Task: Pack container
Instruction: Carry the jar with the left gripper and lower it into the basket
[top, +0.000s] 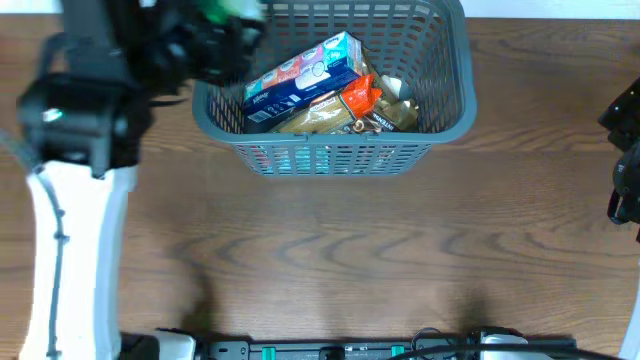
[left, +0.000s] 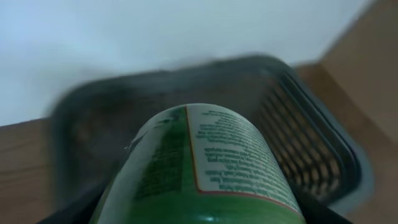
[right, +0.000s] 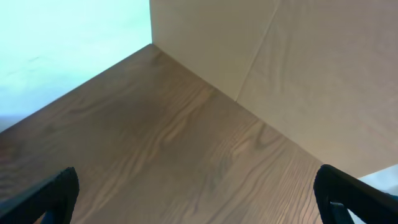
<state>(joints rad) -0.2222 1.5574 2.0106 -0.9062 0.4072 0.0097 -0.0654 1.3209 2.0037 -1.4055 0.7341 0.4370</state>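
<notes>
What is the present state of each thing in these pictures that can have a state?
left tool: shut on the green can, above the container's left side.
green can: held, not yet inside the container.
right tool: open, empty, over the table.
container: upright on the table, partly filled.
blue carton: lying tilted inside the container, on other packets.
orange packet: lying inside, beside the carton.

Container (top: 330, 157): grey-blue plastic basket, rectangular, rounded corners, slatted walls, thick rim. Upright, mouth facing up. Stands on the table (top: 330, 260) at its far edge, roughly mid-width. Partly filled: packets (top: 335, 118) piled against the near wall, blue carton (top: 300, 82) lying on top.
</notes>
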